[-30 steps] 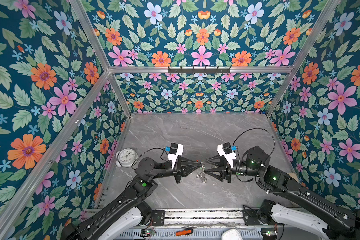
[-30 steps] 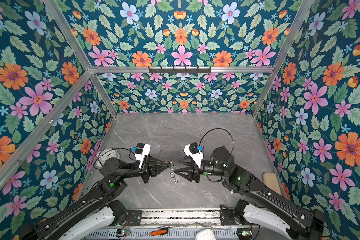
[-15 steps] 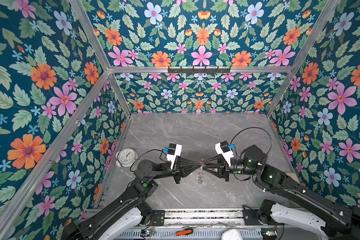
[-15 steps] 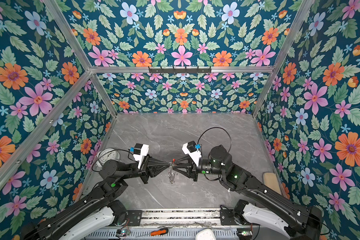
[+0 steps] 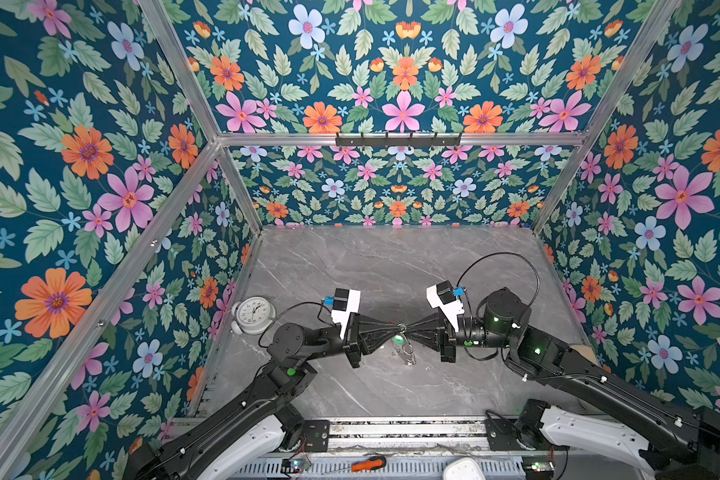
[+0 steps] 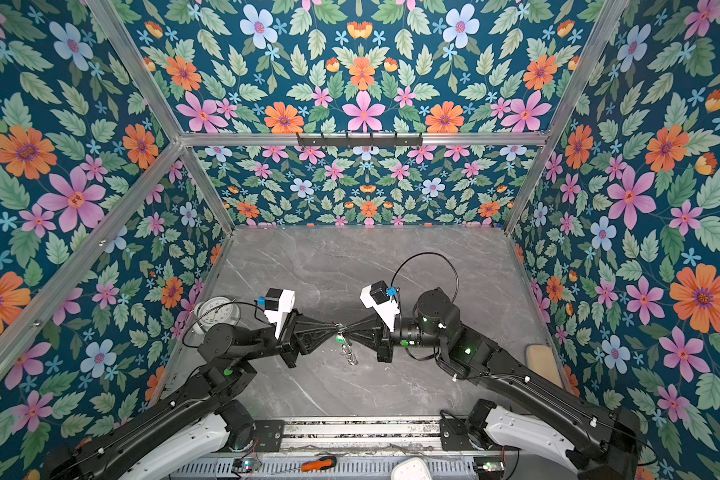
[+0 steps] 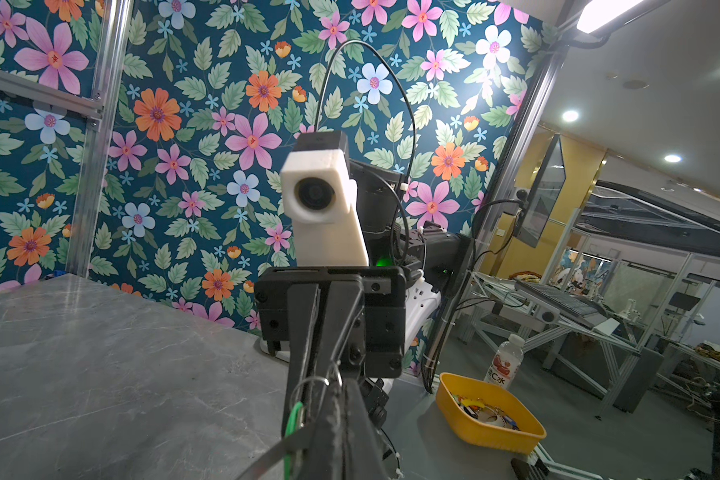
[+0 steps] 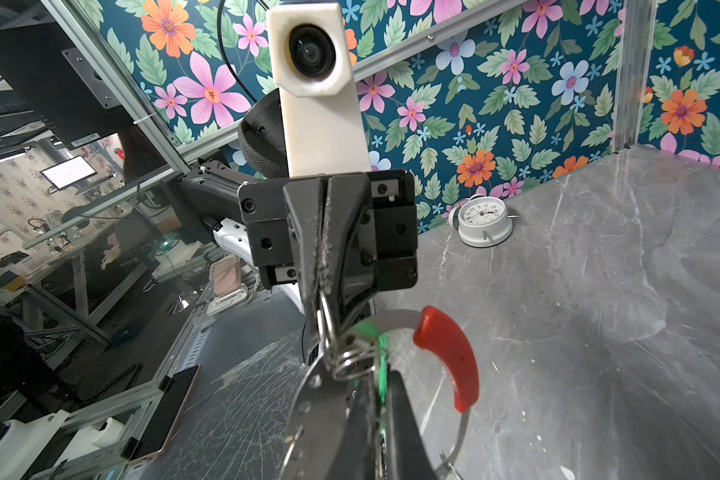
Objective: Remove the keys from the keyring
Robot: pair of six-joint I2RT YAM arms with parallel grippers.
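Note:
Both grippers meet tip to tip above the table's near middle. The left gripper (image 5: 393, 329) (image 7: 344, 386) is shut on a small wire ring (image 8: 324, 320) of the keyring. The keyring is a flat grey hoop (image 8: 308, 405) with a curved red section (image 8: 447, 353); it stands edge-on in both top views. A thin green tag (image 8: 382, 353) sits between the fingers of the right gripper (image 5: 408, 329) (image 8: 378, 386), which is shut on it. The keys (image 5: 407, 355) (image 6: 350, 355) dangle below the two tips, well above the marble.
A white alarm clock (image 5: 252, 313) (image 8: 483, 222) stands by the left wall. Flowered walls close in three sides of the grey marble table (image 5: 391, 266). An orange screwdriver (image 5: 368, 462) lies on the front rail. A yellow bin (image 7: 487, 411) sits beyond the table's edge.
The right gripper has gone from open to shut. Both tips have hardly moved and the bunch hangs between them, about as high as before.

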